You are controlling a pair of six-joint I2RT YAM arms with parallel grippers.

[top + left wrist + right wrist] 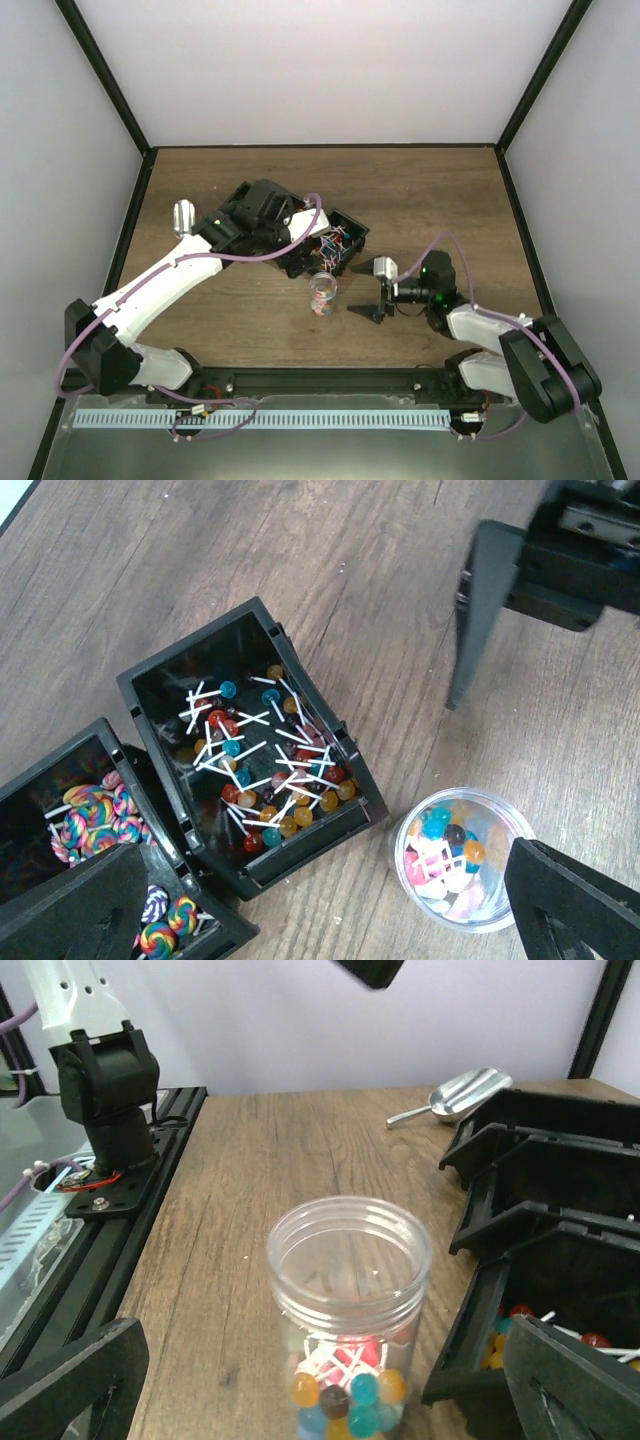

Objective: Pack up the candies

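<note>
Packing is judged partly done: the candies [272, 765] are small ball lollipops on white sticks, and most are heaped in a black bin [150, 685] at the centre of the left wrist view. More fill about half of the clear jar [462, 858], lower right of that frame. Swirled rainbow lollipops [95, 815] are seen in a neighbouring bin at the lower left.

The left gripper [320, 900] is held above the bins with its fingers spread wide, and nothing is caught between them. The right gripper [378, 292] is likewise fully spread and empty. It is held above the wooden table [350, 560], just right of the jar in the overhead view, facing it but not touching it. A silver scoop [465, 1093] lies untouched at the upper right of the right wrist view, behind the bins.

Each candy is judged to be very light and hard, with a smooth round head likely to slip or roll under a pinch. The sticks are thin and lie crossed over one another, so several may be lifted together. Hold is probably best taken across a head on top of the heap — or on a stick close under its head. The jar looks light enough to tip or slide if nudged.
</note>
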